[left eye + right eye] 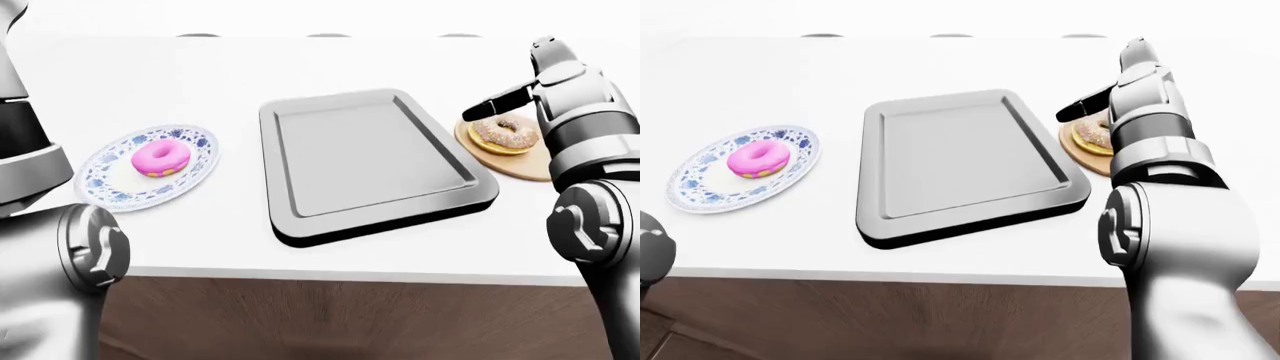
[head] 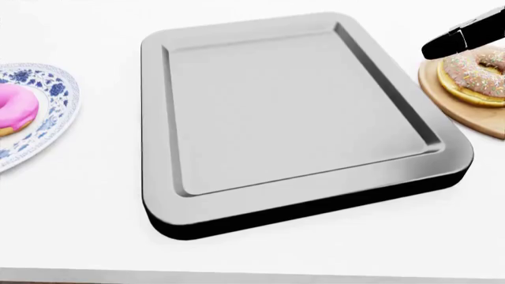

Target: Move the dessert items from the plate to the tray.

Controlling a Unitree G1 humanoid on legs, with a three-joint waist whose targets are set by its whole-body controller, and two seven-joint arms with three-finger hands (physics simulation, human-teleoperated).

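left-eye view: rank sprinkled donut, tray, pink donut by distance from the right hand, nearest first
From the right hand:
1. Sprinkled donut, directly below the fingers, on the wooden plate at the view's right.
2. Tray, centre, just left of the hand.
3. Pink donut, far left, on the blue-patterned plate.

White counter, blue-patterned plate, grey tray, wooden plate

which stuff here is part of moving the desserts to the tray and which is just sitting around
Part of the job:
- pink-frosted donut on the blue-and-white patterned plate
- sprinkled brown donut on the round wooden plate
- empty grey metal tray
- right hand, over the sprinkled donut

Just there:
- white counter
- brown wooden floor
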